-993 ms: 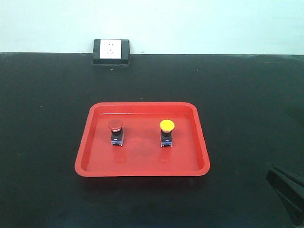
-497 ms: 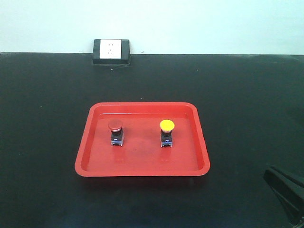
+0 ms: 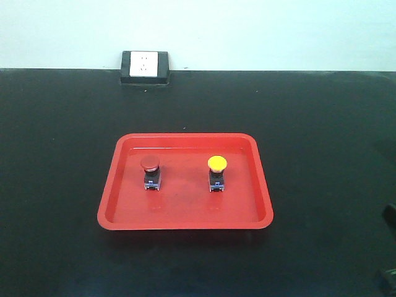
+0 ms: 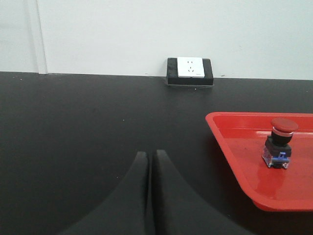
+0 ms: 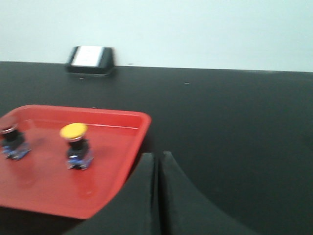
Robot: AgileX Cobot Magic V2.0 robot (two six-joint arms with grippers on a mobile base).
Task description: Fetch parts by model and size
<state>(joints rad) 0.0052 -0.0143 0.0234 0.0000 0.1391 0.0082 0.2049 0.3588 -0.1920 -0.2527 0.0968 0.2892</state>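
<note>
Right pincer (image 5: 157,159) well right of yellow-capped switch (image 5: 77,145)

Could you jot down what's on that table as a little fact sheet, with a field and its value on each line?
Surface: black table
Container: red tray, near the table's middle
Left item in tray: red-capped push-button switch, upright
Right item in tray: yellow-capped push-button switch, upright, apart from the red one
At the wall: white power socket in a black frame
Left gripper: shut, empty, over the table beside the tray
Right gripper: shut, empty, well to the right of the tray
</note>
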